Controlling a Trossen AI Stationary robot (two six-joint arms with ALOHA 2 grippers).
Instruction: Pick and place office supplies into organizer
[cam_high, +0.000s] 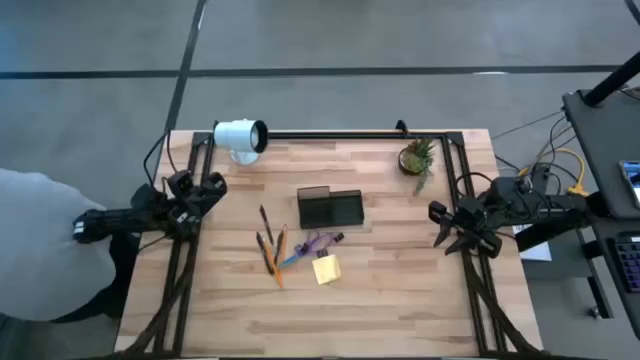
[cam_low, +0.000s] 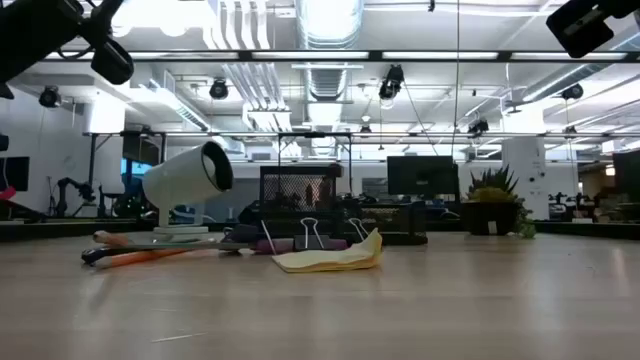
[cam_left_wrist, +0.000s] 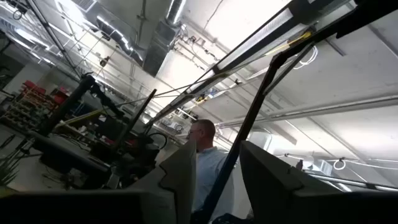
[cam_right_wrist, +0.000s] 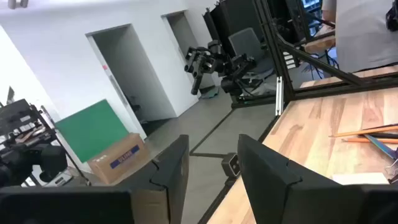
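The dark translucent organizer stands on the table's middle. Just nearer lie several orange, dark and blue pencils, the purple-handled scissors and the yellow sticky-note pad, all flat on the wood. The low view shows the pencils and the pad in front of the organizer. My left gripper is open and empty at the table's left edge, raised, and its wrist view looks at the ceiling past its gap. My right gripper is open and empty at the right edge, also seen in its wrist view.
A white cylindrical lamp stands at the far left and a small potted plant stands at the far right. A person's grey sleeve shows beyond the table's left edge. Bare wood lies along the near edge.
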